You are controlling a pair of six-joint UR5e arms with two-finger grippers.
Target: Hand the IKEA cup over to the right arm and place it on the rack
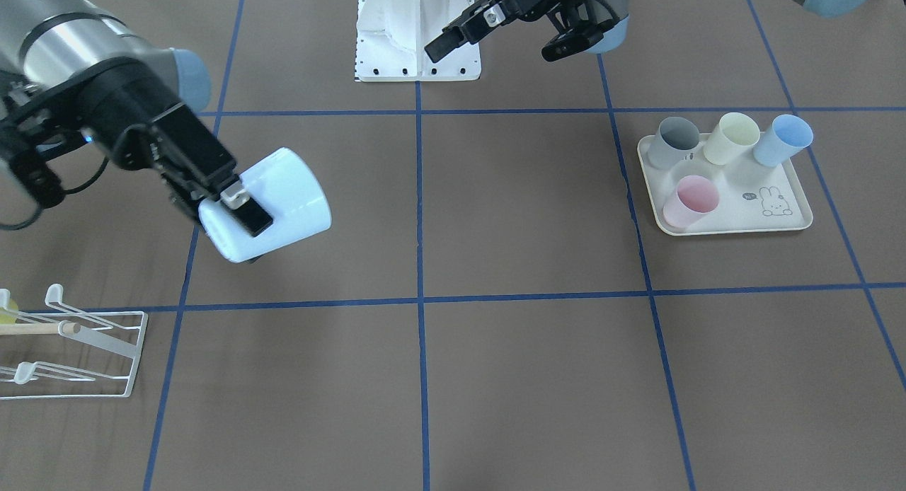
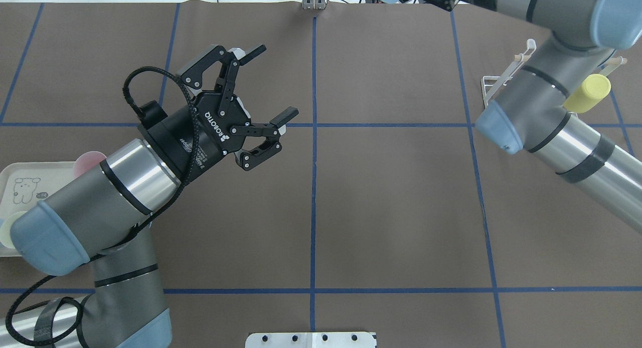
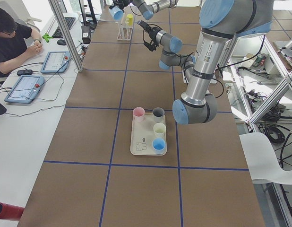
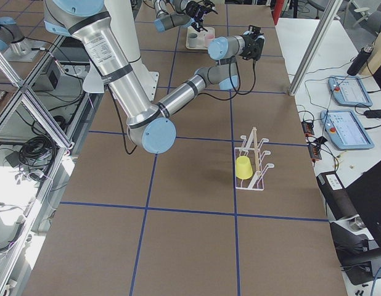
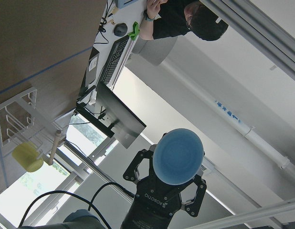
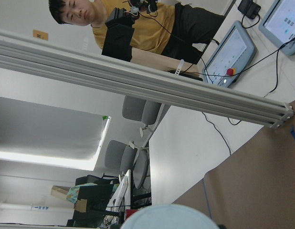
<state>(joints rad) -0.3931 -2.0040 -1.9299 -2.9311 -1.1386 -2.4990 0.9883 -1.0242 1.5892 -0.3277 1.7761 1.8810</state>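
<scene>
The pale blue IKEA cup (image 1: 287, 197) is held tilted on its side above the table by my right gripper (image 1: 241, 218), which is shut on it near the base. The left wrist view shows the cup's open mouth (image 5: 178, 156), and its base (image 6: 169, 222) shows in the right wrist view. My left gripper (image 2: 275, 81) is open and empty near the table's middle, well apart from the cup; it also shows in the front view (image 1: 497, 51). The white wire rack (image 1: 78, 349) with a wooden dowel stands below and beyond the cup, and it also shows in the right-side view (image 4: 255, 161).
A yellow cup (image 4: 244, 167) hangs on the rack. A cream tray (image 1: 736, 227) with a rabbit drawing holds grey (image 1: 672, 141), cream (image 1: 730, 137), blue (image 1: 782, 139) and pink (image 1: 690, 201) cups at the robot's left. Operators sit across the table (image 3: 11, 40).
</scene>
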